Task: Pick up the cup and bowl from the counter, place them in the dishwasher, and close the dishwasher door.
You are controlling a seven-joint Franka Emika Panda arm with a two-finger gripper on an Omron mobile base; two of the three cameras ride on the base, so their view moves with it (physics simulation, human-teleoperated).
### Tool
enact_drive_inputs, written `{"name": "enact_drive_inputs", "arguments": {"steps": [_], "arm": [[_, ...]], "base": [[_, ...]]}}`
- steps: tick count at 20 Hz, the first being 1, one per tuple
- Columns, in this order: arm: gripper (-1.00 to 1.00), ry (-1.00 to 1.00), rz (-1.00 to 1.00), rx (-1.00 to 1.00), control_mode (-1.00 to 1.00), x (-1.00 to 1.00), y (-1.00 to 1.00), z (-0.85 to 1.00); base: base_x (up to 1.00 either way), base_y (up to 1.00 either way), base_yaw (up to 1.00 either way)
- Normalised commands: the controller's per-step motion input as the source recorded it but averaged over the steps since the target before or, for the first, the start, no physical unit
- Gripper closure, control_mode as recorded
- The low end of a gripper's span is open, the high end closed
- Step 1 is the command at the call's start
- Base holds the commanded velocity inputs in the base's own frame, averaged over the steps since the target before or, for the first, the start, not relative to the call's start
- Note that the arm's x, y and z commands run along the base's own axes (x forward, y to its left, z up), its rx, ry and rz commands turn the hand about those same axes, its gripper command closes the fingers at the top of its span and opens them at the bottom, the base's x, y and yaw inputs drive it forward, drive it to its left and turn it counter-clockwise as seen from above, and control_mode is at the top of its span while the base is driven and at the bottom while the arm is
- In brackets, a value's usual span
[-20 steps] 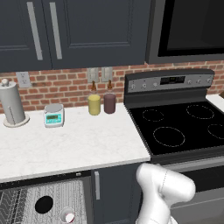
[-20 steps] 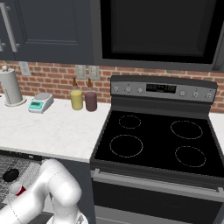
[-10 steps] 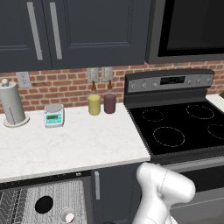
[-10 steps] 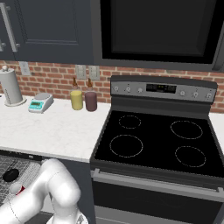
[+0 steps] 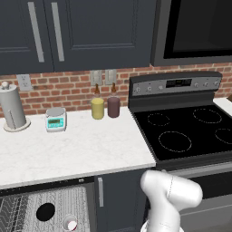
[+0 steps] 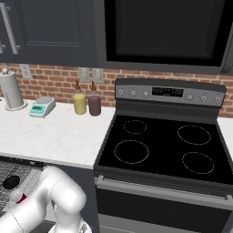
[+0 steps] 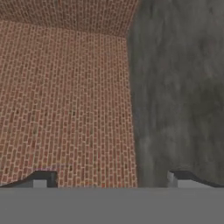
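Cup (image 5: pixel 70 223) sits upright on the dishwasher (image 5: pixel 50 209) wire rack, just right of the bowl (image 5: pixel 45 211), both below the counter (image 5: pixel 68 152) edge. Gripper (image 7: pixel 112 178) has its jaws spread wide with nothing between them, facing a brick wall (image 7: pixel 65 96) next to a grey surface (image 7: pixel 179 87).
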Motion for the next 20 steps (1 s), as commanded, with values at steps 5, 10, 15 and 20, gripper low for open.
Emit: {"name": "enact_drive_inputs", "arguments": {"steps": [5, 10, 15, 20], "arm": [[-1.0, 0.88, 0.0, 0.15, -1.0, -0.2, -0.65, -0.87], [-1.0, 0.08, 0.02, -0.04, -1.0, -0.56, 0.13, -0.99], [-1.0, 0.0, -0.12, -0.03, -1.0, 0.11, -0.02, -0.92], [-1.0, 0.0, -0.21, 0.0, -1.0, 0.75, -0.5, -0.68]], "base": [[0.0, 0.0, 0.0], [0.0, 0.0, 0.0], [0.0, 0.0, 0.0], [0.0, 0.0, 0.0]]}}
